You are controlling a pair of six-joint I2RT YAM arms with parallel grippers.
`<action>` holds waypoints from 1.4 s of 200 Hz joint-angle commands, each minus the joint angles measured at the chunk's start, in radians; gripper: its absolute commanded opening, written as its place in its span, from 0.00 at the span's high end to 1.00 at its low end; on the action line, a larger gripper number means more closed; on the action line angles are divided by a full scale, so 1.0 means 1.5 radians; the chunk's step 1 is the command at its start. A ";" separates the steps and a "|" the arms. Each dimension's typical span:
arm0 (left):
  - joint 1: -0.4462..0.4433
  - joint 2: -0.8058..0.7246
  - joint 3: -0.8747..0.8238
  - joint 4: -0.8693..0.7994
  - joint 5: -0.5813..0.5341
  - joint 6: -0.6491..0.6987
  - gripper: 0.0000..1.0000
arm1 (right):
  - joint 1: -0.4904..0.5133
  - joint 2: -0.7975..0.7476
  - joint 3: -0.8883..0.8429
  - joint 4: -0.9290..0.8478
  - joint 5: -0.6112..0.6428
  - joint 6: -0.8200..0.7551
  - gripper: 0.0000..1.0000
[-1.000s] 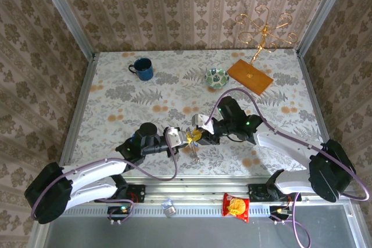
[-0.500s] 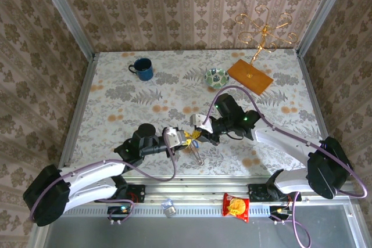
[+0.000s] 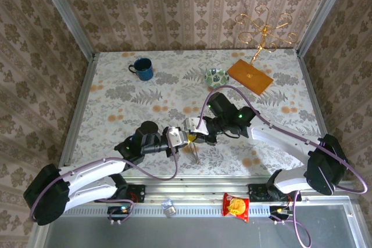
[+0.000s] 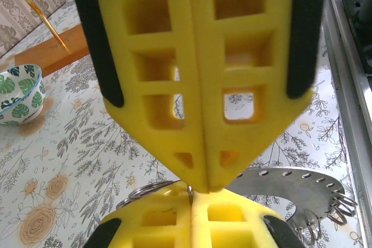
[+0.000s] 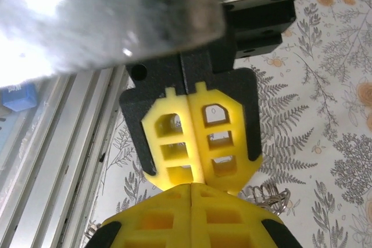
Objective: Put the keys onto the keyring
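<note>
Your left gripper (image 3: 187,139) and right gripper (image 3: 199,138), both clamped shut, meet at the desk's (image 3: 116,103) six o'clock (contents unclear); threading looks unfinished.

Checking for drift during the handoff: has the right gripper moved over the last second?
Yes. The right gripper has slid left: its black wrist, earlier below and right of the green patterned bowl, now sits straight below it.

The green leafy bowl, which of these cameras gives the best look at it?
The top external view: the whole bowl sits in the open, beside the orange board. The left wrist view catches just part of it at the picture's left edge, though its leaf pattern is clearer there.
</note>
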 commanded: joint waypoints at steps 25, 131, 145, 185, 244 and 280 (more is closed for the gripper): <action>0.003 -0.021 0.005 -0.003 0.002 0.006 1.00 | -0.037 -0.057 -0.070 0.076 0.027 0.108 0.70; 0.003 -0.025 -0.024 0.065 -0.002 -0.025 1.00 | -0.021 -0.022 -0.147 0.178 0.014 0.182 0.62; 0.003 -0.025 -0.024 0.065 -0.002 -0.026 1.00 | -0.020 -0.014 -0.144 0.190 0.004 0.188 0.66; 0.003 -0.024 -0.026 0.077 -0.003 -0.028 1.00 | -0.021 -0.011 -0.142 0.177 0.021 0.181 0.89; 0.003 -0.012 -0.033 0.130 0.016 -0.042 1.00 | -0.016 0.057 -0.122 0.149 0.036 0.168 0.99; 0.003 -0.017 -0.036 0.118 0.016 -0.039 1.00 | -0.017 0.018 -0.139 0.185 0.031 0.182 0.83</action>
